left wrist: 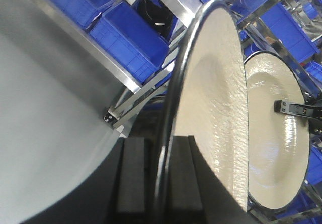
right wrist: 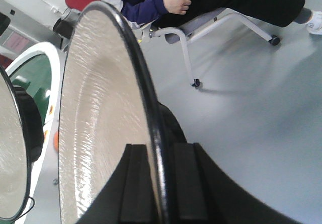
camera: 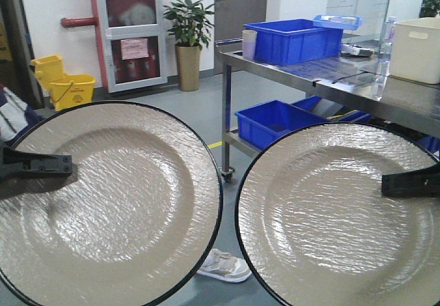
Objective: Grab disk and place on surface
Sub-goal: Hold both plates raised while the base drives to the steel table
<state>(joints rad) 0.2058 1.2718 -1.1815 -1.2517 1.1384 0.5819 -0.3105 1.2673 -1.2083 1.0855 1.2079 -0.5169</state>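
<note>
Two disks, large cream textured plates with black rims, stand upright in the air and fill the front view. My left gripper (camera: pixel 65 165) is shut on the left edge of the left disk (camera: pixel 110 203). My right gripper (camera: pixel 388 182) is shut on the right edge of the right disk (camera: pixel 330 216). In the left wrist view the rim of the left disk (left wrist: pixel 216 83) runs between the two pads of the left gripper (left wrist: pixel 160 141). In the right wrist view the right disk (right wrist: pixel 100 108) is clamped the same way in the right gripper (right wrist: pixel 160 146). The surface is out of view.
Behind the disks stands a steel table (camera: pixel 309 79) with blue bins (camera: pixel 292 41) and a white bin (camera: pixel 416 48). A shoe (camera: pixel 223 266) shows on the grey floor. A seated person (right wrist: pixel 166 2) is nearby. Something green with a white rim shows by the disks.
</note>
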